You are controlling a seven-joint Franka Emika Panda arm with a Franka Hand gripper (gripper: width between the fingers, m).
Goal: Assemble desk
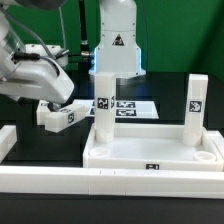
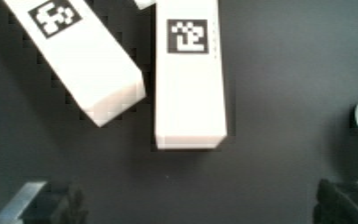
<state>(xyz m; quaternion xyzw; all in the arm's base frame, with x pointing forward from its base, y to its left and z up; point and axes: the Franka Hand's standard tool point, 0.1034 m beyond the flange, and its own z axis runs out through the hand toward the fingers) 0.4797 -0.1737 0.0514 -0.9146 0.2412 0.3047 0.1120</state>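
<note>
Gripper [image 2: 194, 205] jaws open, gripping nothing, smooth white rect. block leg [image 2: 190, 85] beside second slanted leg [image 2: 91, 70], matte dark table [image 2: 265, 170], rimmed plastic tabletop [image 1: 150, 150]

The arm [image 1: 118, 30] is white and round, like a fat tube. Its thick part has black cables running along it. The arm's end [image 1: 30, 68] is white and grey, with smooth shiny curves and dark gaps. The two fingers [image 2: 48, 205] are dark and look blurry.
</note>
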